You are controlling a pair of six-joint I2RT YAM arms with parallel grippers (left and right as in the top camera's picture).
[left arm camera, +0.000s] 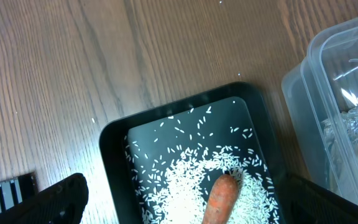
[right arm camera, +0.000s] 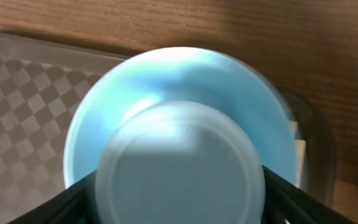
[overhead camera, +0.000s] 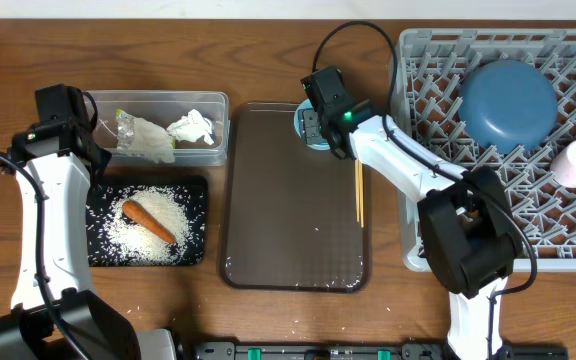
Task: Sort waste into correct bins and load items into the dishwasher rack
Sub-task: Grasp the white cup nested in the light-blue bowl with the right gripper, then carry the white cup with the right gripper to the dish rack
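Overhead, the small light-blue bowl (overhead camera: 299, 122) sits at the upper right corner of the brown tray (overhead camera: 288, 230), in the upper middle of the frame, mostly hidden under the right gripper (overhead camera: 313, 128). The left gripper (overhead camera: 88, 158) hangs at upper left by the black tray (overhead camera: 197, 245). The left wrist view shows its jaws spread wide above rice (left arm camera: 185, 186) and carrot (left arm camera: 219, 196). In the right wrist view in front of the bowl a smaller round cup fills the centre, with dark fingers (right arm camera: 58, 205) apart at either side; whether they press on it I cannot tell. It looks stiff, light and slick, so I judge a squeeze across its wall safer than one on the curved lip.
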